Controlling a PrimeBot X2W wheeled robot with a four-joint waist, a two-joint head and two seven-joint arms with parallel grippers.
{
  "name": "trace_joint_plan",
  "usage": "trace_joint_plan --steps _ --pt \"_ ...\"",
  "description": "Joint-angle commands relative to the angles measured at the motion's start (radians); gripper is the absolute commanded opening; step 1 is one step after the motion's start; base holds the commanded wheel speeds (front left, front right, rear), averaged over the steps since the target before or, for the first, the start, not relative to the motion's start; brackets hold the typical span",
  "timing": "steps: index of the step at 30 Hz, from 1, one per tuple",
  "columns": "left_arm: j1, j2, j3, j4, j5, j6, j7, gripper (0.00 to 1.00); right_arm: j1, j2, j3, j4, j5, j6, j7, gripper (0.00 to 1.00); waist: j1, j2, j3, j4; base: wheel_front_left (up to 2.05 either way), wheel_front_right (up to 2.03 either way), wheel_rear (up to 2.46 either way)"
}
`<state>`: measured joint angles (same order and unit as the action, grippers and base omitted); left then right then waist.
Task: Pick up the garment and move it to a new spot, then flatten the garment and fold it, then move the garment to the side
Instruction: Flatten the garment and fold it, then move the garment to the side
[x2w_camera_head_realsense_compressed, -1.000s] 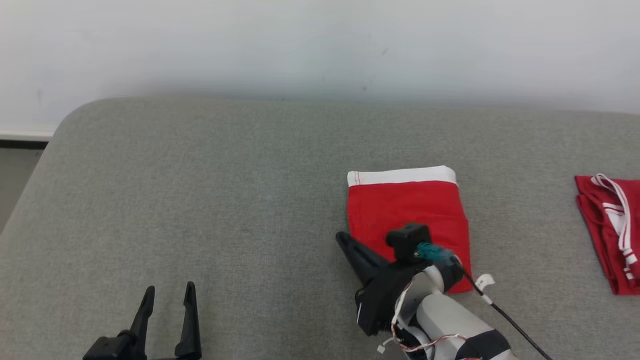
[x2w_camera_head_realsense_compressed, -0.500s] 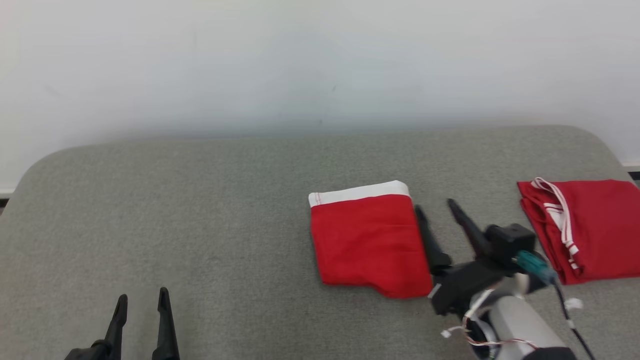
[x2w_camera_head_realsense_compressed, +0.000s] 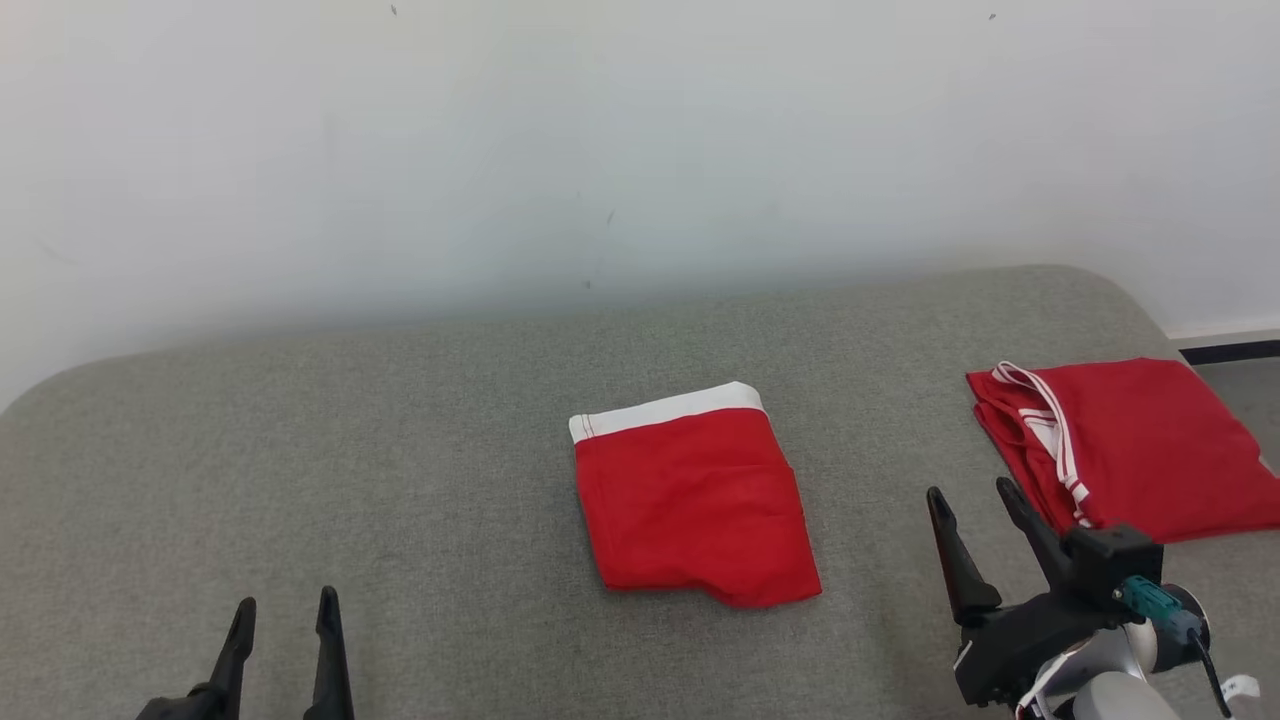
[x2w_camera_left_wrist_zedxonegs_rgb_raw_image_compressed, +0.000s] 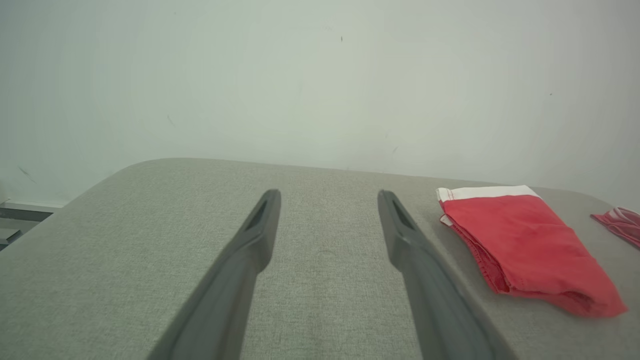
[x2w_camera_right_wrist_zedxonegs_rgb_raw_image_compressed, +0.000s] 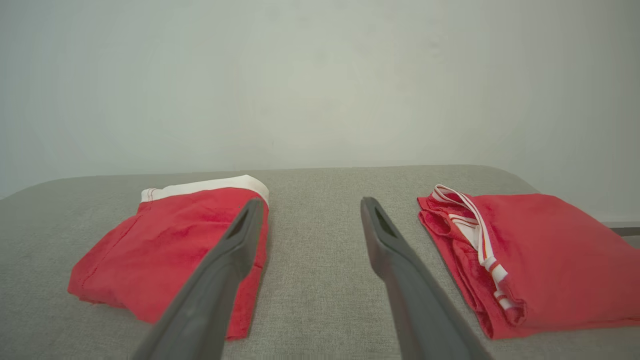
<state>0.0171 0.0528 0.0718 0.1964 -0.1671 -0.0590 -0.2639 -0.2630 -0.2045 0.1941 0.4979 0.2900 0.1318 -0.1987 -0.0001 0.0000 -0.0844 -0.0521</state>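
A pale, plain wall (x2w_camera_head_realsense_compressed: 600, 150) stands behind a grey padded surface (x2w_camera_head_realsense_compressed: 400, 450) with rounded corners and a coarse woven cover. I read my right gripper (x2w_camera_head_realsense_compressed: 968, 490) first. Its two long dark fingers (x2w_camera_right_wrist_zedxonegs_rgb_raw_image_compressed: 225, 270), smooth and tapering with a slot near each tip, stand spread wide with nothing between them. It hangs over bare grey weave at the lower right of the head view and grips no cloth. To its left, apart from it, lies the folded red cloth garment with a white waistband (x2w_camera_head_realsense_compressed: 690, 500). It is a flat, nearly rectangular packet near the middle of the surface, with the waistband along its far edge and its near edge slightly uneven where the layers stack. To the gripper's right, close by, a second folded red garment with white striped trim (x2w_camera_head_realsense_compressed: 1130, 450) sits at the right end of the surface. Its left edge is rumpled and the trim runs loose along it. From the right wrist camera the fingers point at the strip of grey weave between the two red pieces. My left gripper (x2w_camera_head_realsense_compressed: 286, 598) rests at the lower left, its matching dark fingers (x2w_camera_left_wrist_zedxonegs_rgb_raw_image_compressed: 245, 260) parted and empty over bare weave, well apart from the waistbanded garment.
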Motion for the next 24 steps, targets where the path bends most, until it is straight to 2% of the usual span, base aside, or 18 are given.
trace_joint_plan --steps 1,12,24 --pt "0.006 0.002 0.005 0.006 0.009 0.0 0.0 1.0 0.017 -0.008 -0.003 -0.001 0.011 -0.003 -0.005 1.0 0.0001 0.0 -0.008 -0.01 0.0 0.0 0.0" --pt "0.061 -0.001 0.026 0.028 0.015 0.005 0.0 1.0 0.052 0.006 0.003 0.011 0.034 -0.003 0.0 1.0 0.0001 0.0 -0.011 -0.038 0.0 0.0 0.0" --pt "0.055 -0.002 0.032 0.029 0.032 -0.002 0.0 1.0 0.06 0.027 -0.012 0.019 0.017 -0.003 0.003 1.0 0.0001 0.0 -0.01 -0.028 0.0 0.0 0.0"
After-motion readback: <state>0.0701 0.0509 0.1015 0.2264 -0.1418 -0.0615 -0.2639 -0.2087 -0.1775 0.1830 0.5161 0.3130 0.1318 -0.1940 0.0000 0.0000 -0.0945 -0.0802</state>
